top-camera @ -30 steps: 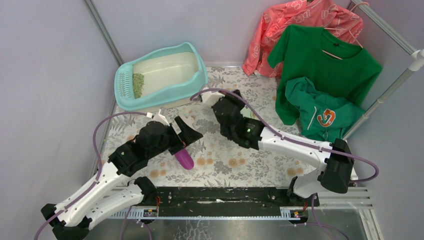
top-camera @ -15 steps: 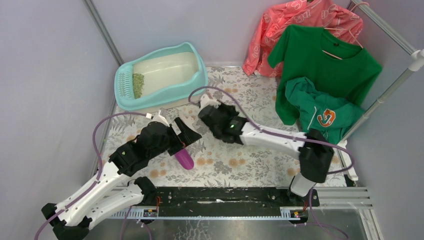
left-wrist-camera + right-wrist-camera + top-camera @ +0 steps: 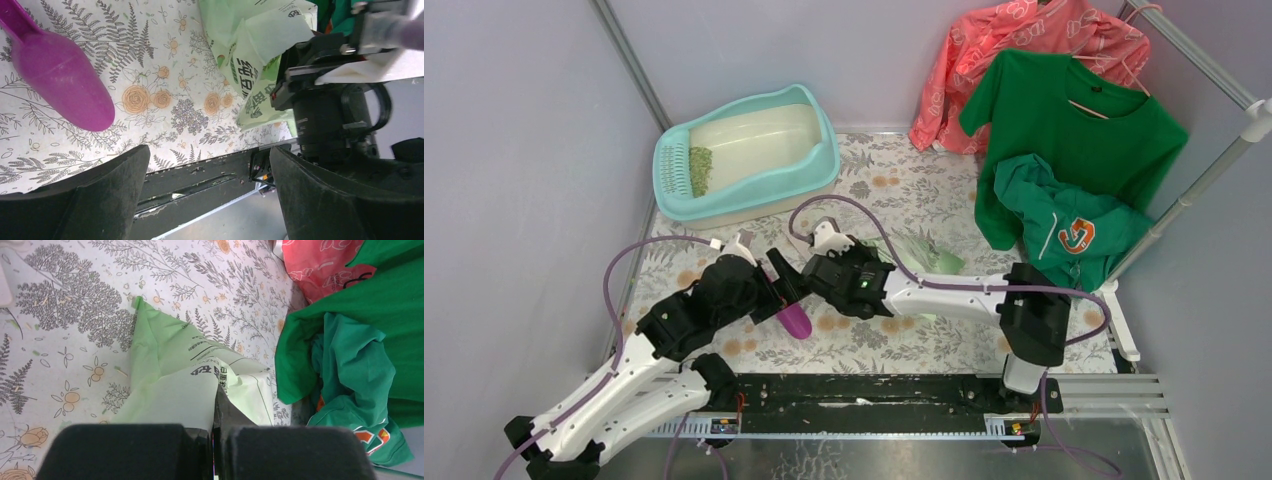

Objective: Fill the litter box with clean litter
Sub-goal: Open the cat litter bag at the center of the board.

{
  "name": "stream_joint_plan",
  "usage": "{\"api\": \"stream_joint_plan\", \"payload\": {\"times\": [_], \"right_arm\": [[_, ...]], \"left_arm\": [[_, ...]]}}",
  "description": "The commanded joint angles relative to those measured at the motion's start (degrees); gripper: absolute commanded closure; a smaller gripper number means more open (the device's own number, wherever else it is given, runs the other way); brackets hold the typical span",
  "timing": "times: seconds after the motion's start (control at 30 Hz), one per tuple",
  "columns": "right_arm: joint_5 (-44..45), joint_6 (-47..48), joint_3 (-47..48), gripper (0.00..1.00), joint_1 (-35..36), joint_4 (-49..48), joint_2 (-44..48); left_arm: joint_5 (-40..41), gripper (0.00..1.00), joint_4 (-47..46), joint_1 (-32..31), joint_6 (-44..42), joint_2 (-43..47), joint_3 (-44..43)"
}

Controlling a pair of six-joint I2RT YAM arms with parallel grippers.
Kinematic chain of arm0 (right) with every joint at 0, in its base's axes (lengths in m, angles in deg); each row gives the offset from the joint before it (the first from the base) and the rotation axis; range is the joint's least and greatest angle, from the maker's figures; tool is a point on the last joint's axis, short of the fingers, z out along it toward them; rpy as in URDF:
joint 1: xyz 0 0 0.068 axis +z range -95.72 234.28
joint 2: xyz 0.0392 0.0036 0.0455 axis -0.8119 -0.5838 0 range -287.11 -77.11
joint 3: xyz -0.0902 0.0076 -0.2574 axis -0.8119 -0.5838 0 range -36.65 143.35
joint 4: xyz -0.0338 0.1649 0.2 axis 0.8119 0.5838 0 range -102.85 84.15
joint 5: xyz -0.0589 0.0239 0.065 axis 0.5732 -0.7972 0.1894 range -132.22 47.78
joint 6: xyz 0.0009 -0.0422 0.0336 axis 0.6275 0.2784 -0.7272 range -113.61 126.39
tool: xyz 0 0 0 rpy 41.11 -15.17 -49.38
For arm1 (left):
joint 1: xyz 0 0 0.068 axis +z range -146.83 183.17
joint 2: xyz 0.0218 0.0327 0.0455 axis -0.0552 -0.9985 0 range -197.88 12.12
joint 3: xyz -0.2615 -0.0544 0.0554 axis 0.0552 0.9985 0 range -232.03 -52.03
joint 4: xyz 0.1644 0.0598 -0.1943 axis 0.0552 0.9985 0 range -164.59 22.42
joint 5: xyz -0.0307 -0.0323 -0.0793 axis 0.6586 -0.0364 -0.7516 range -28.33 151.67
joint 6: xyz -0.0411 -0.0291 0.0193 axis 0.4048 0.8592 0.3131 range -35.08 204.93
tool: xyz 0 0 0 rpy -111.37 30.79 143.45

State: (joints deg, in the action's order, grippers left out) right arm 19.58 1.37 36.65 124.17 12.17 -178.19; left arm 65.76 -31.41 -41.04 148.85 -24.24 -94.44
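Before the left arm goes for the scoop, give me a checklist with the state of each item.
1. Left jaws open and empty: ok, they stand wide apart with nothing between them.
2. Purple scoop free to grasp: ok, it lies untouched just beside the left jaws.
3. Right jaws' hold on the light green printed bag: cannot tell; they are shut, with the bag's edge at their tips.
4. Room between the arms: probably not ok; the right wrist crowds the left jaws above the scoop.
5. Litter box filled: not ok; only a small patch of litter lies by the grate.
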Motion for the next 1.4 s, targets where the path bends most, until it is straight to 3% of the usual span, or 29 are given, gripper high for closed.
{"api": "stream_joint_plan", "payload": {"times": [0.0, 0.1, 0.27, 0.47, 0.6, 0.7, 0.77, 0.83, 0.97, 1.2, 1.37], "right_arm": [[-1.6, 0.0, -0.4, 1.00, -2.6, -8.1, 6.6], [-3.3, 7.7, -1.9, 1.00, -3.9, -18.5, 9.8], [-5.4, 12.8, -1.7, 1.00, -5.9, -29.6, 10.2], [-0.6, 13.3, -2.3, 1.00, -6.1, -30.6, 9.0], [1.1, 10.2, -5.8, 1.00, -6.1, -28.7, 12.8], [2.2, 10.0, -8.1, 1.00, -6.5, -28.3, 16.4], [2.3, 11.5, -8.5, 1.00, -7.1, -28.3, 18.2], [2.5, 14.2, -7.6, 1.00, -8.1, -28.5, 19.6], [3.4, 24.2, -4.9, 1.00, -10.2, -32.3, 21.3], [5.5, 50.1, -0.6, 1.00, -15.1, -45.9, 19.8], [3.5, 52.4, 2.3, 1.00, -15.7, -42.8, 18.1]], "left_arm": [[2.1, 0.01, -3.0, 0.2, 0.9, 1.2, -0.1], [5.7, 0.01, 0.1, 0.2, 1.2, 2.6, -1.3], [14.4, 0.01, 6.8, 0.2, 2.3, 4.5, -5.0], [17.9, 0.01, 7.1, 0.6, 1.4, 0.5, -7.3], [11.8, 0.01, 1.5, 5.4, -2.7, -4.6, -8.2], [-2.3, 0.01, -7.0, 17.7, -7.6, -9.0, -5.3], [-16.8, 0.01, -11.8, 29.1, -10.3, -12.8, -2.5], [-20.9, 0.01, -13.4, 34.0, -12.4, -15.3, -2.3], [-19.1, 0.01, -11.4, 34.6, -14.8, -17.1, -6.5], [-19.2, 0.01, -9.4, 34.6, -15.9, -16.4, -9.6], [-19.3, 0.01, -8.2, 34.7, -16.9, -14.8, -9.4]]}}
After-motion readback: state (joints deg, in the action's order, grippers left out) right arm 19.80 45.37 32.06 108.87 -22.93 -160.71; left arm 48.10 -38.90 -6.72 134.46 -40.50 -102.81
